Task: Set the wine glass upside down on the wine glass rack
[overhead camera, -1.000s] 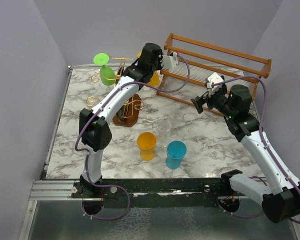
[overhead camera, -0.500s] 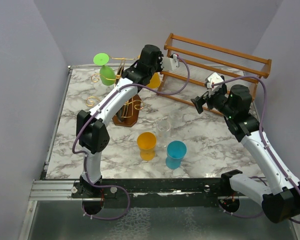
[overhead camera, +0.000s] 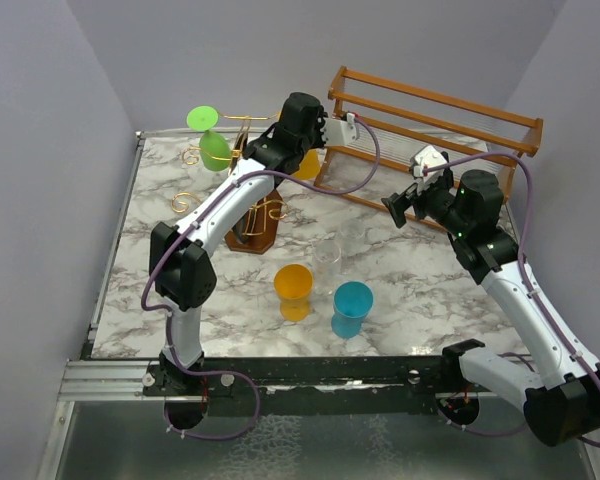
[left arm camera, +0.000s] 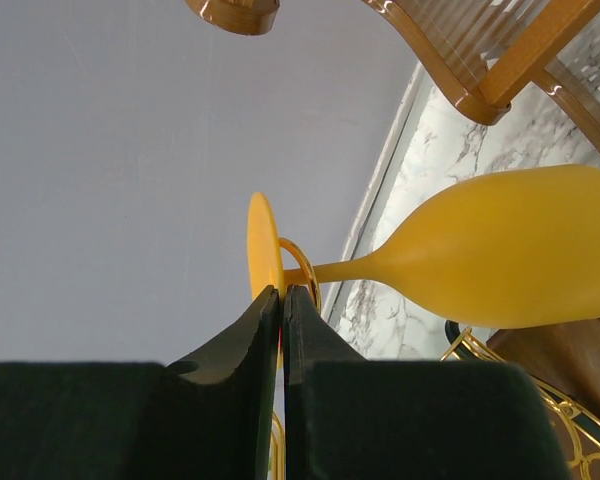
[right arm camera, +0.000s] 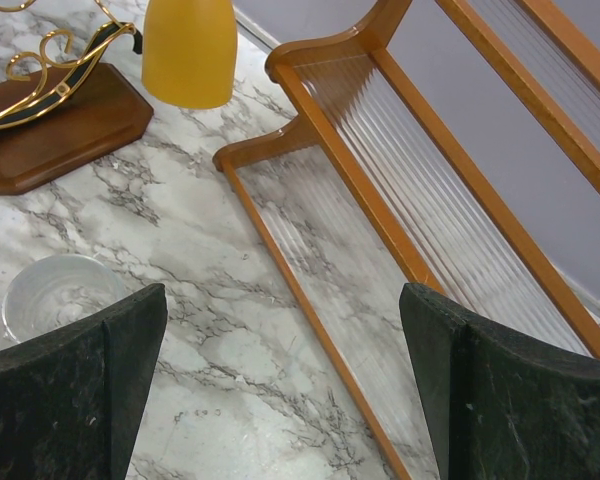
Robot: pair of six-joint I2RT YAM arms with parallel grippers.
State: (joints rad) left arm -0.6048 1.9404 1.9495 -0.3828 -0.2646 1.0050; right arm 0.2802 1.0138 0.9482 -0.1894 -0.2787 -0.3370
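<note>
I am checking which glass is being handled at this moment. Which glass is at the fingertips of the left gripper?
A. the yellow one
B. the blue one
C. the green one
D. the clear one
A: in the left wrist view, the round foot of the yellow wine glass runs in between the closed fingertips of the left gripper.
</note>
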